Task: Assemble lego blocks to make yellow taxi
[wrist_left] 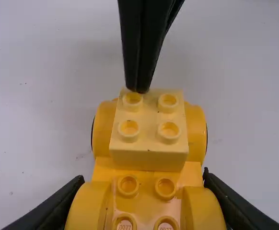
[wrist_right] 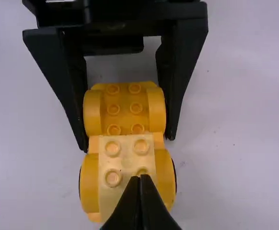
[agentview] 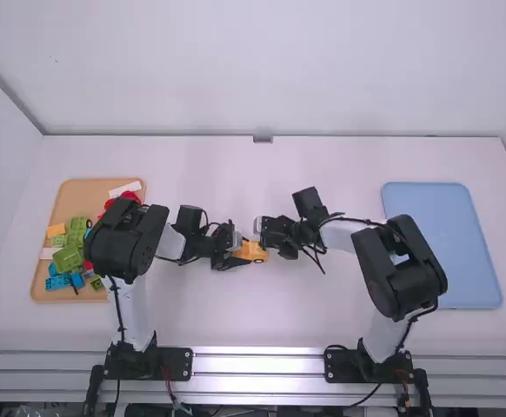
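The yellow car (agentview: 251, 254) is near the middle of the desk (agentview: 262, 317), well apart from the left and right edges. Its body is smooth, slightly shiny plastic of a warm orange-yellow, with rounded fenders (wrist_left: 196, 132) bulging at both sides. On it sits a paler yellow block (wrist_left: 149, 160), square and flat-sided, with four round studs (wrist_left: 129, 128), between one pair of fenders. Between the other pair, the body has six studs, three by two.

The left gripper (agentview: 238, 252) is pinching the car body by its two sides. The right gripper (agentview: 267, 243) has its fingers pressed together, their black tips narrow, above the pale block; whether they touch it, I cannot tell.

Along the left edge lies an orange-brown tray (agentview: 96, 184) of mixed colourful blocks (agentview: 68, 256); near the right edge, a blue tray (agentview: 440, 243) with rounded corners.
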### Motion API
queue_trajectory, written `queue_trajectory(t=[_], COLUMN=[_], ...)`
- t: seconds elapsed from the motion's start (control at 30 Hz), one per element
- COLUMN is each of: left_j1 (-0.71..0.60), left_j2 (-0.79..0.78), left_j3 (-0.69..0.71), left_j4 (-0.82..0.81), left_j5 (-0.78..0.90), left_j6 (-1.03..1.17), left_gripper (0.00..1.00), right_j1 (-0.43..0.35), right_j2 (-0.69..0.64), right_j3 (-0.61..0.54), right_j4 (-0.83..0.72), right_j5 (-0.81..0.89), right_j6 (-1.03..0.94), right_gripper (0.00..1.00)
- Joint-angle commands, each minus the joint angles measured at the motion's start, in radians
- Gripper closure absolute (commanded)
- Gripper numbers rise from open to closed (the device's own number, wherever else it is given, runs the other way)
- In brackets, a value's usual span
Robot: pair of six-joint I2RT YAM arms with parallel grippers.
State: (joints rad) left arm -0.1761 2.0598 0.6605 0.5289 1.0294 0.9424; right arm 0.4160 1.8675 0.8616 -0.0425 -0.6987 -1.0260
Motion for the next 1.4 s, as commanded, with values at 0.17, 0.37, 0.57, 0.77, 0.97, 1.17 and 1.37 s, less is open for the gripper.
queue_trajectory(t=[0.17,0.37,0.57,0.77,0.97,1.17,1.37], left_j1=[-0.021,-0.020,-0.020,0.015,0.104,0.233,0.367], left_j2=[0.019,0.019,0.015,-0.085,-0.400,-0.727,-1.009], left_j3=[-0.026,-0.027,-0.025,-0.023,-0.012,0.049,0.056], left_j4=[-0.024,-0.024,-0.026,-0.130,-0.398,-0.614,-0.732], left_j5=[-0.055,-0.055,-0.051,-0.056,-0.225,-0.445,-0.696], left_j6=[-0.011,-0.010,-0.011,-0.010,-0.066,-0.356,-0.615], left_gripper=[0.47,0.45,0.01,0.01,0.01,0.01,0.01], right_j1=[0.002,-0.076,-0.160,-0.180,-0.140,-0.073,0.003], right_j2=[0.037,-0.005,-0.043,-0.056,-0.056,-0.056,-0.056], right_j3=[-0.005,0.049,0.076,0.076,0.076,0.127,0.233], right_j4=[-0.040,-0.090,-0.118,-0.107,0.007,0.013,-0.045], right_j5=[0.067,-0.135,-0.224,-0.230,-0.244,-0.256,-0.290], right_j6=[-0.018,-0.019,-0.019,-0.018,0.087,0.087,0.076], right_gripper=[1.00,0.82,0.20,0.14,0.01,0.01,0.01])
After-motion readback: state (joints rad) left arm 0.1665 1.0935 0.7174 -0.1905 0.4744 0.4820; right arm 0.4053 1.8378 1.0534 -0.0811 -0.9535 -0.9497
